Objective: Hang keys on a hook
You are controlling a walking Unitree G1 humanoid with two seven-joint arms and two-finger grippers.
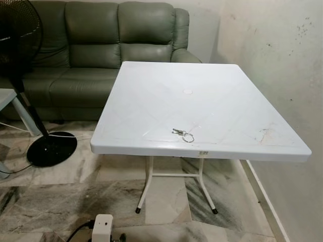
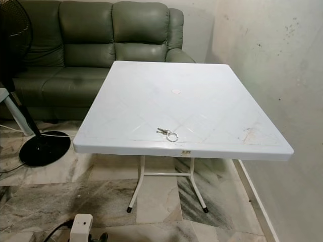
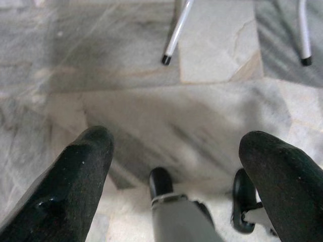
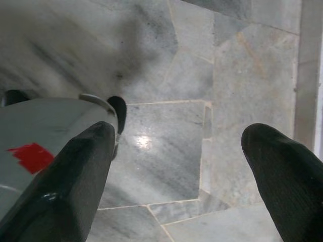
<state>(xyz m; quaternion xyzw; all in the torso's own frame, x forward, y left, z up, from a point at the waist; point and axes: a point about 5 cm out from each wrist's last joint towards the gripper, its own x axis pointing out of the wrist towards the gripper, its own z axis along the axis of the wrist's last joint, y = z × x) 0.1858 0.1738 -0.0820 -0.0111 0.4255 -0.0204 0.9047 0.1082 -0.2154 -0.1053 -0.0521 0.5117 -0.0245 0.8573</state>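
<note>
Two grippers hang low over the marble floor (image 1: pixel 60 201), only the left one moving. Going left to right: a black fan (image 1: pixel 20 75) stands on its round base, and a green sofa (image 1: pixel 101 50) sits behind it against the wall. The white plastic table (image 1: pixel 212 91) comes next, with the keys (image 1: pixel 182 133) lying near its front edge, ring flat on the top. Left gripper (image 3: pixel 174 161) has its fingers spread wide with nothing between them, and so does the right gripper (image 4: pixel 176 166).
</note>
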